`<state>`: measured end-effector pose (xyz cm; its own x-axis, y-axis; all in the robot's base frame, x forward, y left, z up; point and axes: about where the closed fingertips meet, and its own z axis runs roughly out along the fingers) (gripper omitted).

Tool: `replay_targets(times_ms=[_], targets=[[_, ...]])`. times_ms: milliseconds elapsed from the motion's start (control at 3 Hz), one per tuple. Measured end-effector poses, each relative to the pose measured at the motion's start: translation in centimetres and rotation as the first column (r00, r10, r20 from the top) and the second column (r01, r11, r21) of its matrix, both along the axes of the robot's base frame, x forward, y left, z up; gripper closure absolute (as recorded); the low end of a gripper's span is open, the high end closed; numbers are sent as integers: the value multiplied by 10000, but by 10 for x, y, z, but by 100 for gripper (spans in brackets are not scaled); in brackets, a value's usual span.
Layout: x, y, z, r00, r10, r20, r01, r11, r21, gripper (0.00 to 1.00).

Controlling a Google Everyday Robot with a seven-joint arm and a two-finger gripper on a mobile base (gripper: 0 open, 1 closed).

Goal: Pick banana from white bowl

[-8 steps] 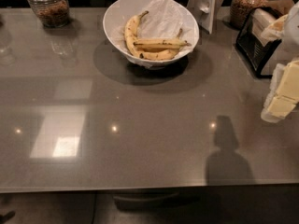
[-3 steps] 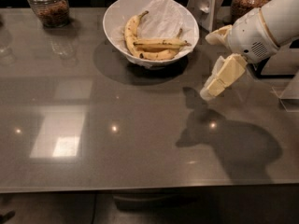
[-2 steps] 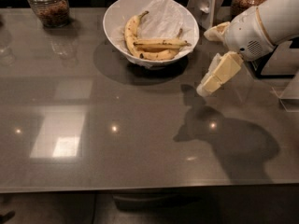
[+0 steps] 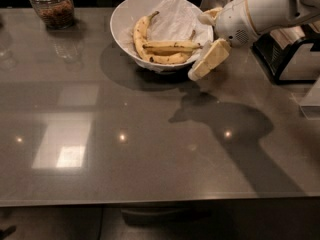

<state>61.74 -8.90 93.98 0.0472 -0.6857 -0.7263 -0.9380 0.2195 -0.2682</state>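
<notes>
A: Where is the banana (image 4: pixel 172 45)?
B: In the white bowl (image 4: pixel 119 21), beside two curved bananas.
A: And the gripper (image 4: pixel 201 45)?
B: At the bowl's right rim, jaws wide apart, apparently empty. The fruit is light, soft and easily bruised, so grasp it gently mid-length.

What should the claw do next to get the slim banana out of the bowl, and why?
Probably shift a little left, over the white bowl, and then lower. The claw hangs open at the bowl's right rim, beside rather than above the banana, which lies untouched next to two curved bananas.
</notes>
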Motion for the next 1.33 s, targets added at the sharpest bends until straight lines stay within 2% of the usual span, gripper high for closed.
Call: replay_targets(times_ms=[333, 667, 1000, 1333], targets=[[38, 18, 12, 9983, 268, 518, -295, 9982, 521, 15], [67, 28, 19, 9959, 335, 840, -413, 9949, 919, 36], [83, 36, 13, 9953, 405, 882, -491, 9940, 975, 42], [92, 42, 1, 9962, 450, 749, -508, 9957, 771, 40]])
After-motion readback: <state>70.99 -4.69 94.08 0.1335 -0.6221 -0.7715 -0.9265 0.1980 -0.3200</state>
